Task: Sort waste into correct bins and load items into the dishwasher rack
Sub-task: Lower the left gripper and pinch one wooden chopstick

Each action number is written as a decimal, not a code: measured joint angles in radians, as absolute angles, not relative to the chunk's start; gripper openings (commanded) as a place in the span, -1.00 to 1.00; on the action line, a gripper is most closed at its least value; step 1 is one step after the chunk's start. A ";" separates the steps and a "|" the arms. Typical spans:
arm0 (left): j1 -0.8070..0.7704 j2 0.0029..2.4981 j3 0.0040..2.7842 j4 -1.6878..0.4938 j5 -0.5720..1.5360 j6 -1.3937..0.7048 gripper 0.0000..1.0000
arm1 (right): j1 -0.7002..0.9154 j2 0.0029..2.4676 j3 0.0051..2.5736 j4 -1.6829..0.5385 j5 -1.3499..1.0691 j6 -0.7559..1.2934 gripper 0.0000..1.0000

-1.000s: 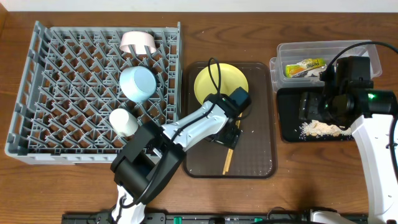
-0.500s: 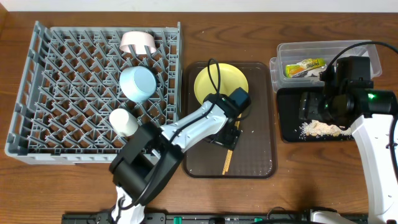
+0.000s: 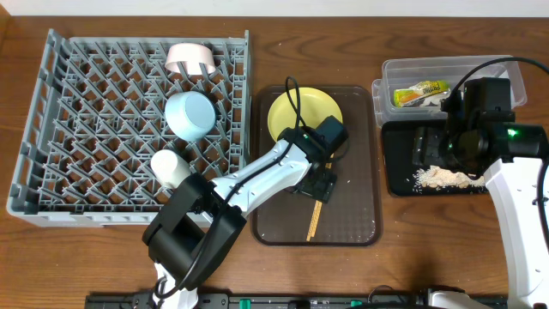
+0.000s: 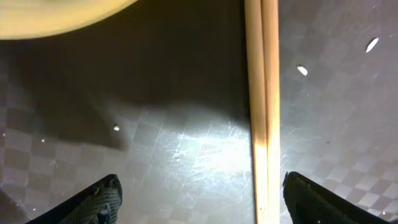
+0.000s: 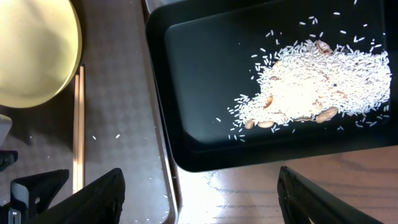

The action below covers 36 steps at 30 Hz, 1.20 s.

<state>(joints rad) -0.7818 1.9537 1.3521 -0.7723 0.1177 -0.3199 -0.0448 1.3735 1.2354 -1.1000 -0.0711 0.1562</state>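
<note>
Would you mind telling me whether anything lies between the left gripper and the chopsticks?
Nothing visible does. The left gripper hangs open over the chopsticks, which lie bare on the brown tray; the plate sits off to one side.

Grey rack (image 3: pixel 103 129), yellow-green plate (image 3: pixel 300 110), black tray (image 5: pixel 261 81).

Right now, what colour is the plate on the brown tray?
Yellow-green; the plate shows best in the overhead view.

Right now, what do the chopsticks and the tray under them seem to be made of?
Chopsticks: probably pale bare wood or bamboo, matte with lengthwise grain. Brown tray: likely moulded plastic; its checkered texture glints under light.
</note>
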 measured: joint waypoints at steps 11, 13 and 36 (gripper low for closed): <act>-0.782 1.954 1.306 -0.722 0.125 -0.327 0.69 | -0.045 1.374 1.235 -1.102 -0.071 0.156 0.52; -0.782 1.954 1.290 -0.707 0.125 -0.330 0.70 | -0.045 1.374 1.235 -1.103 -0.071 0.156 0.52; -0.788 1.957 1.261 -0.628 0.125 -0.372 -0.14 | -0.045 1.374 1.235 -1.115 -0.071 0.156 0.53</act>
<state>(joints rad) -0.7876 1.9572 1.2613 -0.6281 0.1249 -0.3717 -0.0448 1.3735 1.2354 -1.1152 -0.0711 0.1558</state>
